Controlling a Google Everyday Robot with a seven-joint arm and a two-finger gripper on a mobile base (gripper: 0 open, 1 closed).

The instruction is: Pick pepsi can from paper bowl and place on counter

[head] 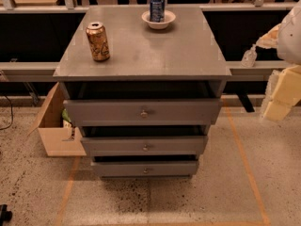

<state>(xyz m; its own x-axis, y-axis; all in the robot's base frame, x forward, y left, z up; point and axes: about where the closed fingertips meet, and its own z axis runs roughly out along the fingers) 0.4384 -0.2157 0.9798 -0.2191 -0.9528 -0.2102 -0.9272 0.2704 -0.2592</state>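
Observation:
The pepsi can (157,7), blue with white and red markings and a silver top, stands upright in the paper bowl (159,21), a small white bowl at the back middle of the counter (155,51). The counter is the flat grey top of a grey cabinet with three drawers. My gripper (251,54) is at the right edge of the view, off the counter's right side and well above its top. It is well to the right of the can and holds nothing that I can see.
A gold patterned can (98,41) stands upright on the counter's left side. The three drawers (143,113) stand slightly pulled out. An open cardboard box (54,126) sits on the floor left of the cabinet. A rail runs behind the counter.

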